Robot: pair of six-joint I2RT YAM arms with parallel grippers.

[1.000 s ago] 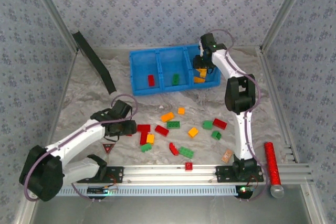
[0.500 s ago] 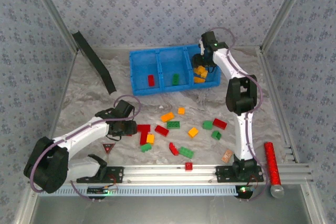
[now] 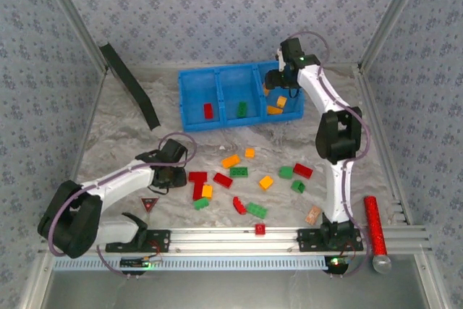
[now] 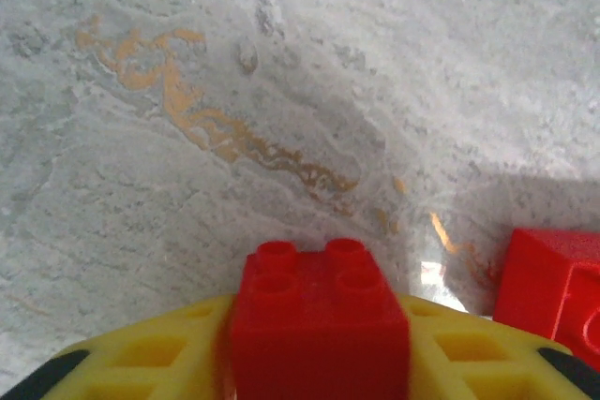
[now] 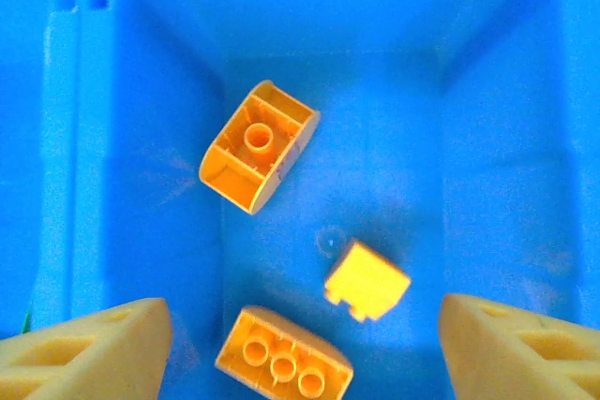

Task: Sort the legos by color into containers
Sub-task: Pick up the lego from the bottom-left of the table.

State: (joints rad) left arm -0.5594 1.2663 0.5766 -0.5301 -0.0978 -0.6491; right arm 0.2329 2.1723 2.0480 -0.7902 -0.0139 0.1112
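Our left gripper [image 4: 319, 372] clamps a red brick [image 4: 319, 311]; a second red brick [image 4: 553, 288] lies at its 3 o'clock. Our right gripper [image 5: 300, 348] hangs wide open over the tray's [image 3: 189, 110] right bay, where we see three orange bricks [image 5: 258, 145]. Loose bricks [image 3: 239, 171] lie scattered at the tray's 6 o'clock.

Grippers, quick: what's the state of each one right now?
Left gripper: closed on a red lego brick.
Right gripper: open, empty, above the blue tray compartment holding three orange bricks.
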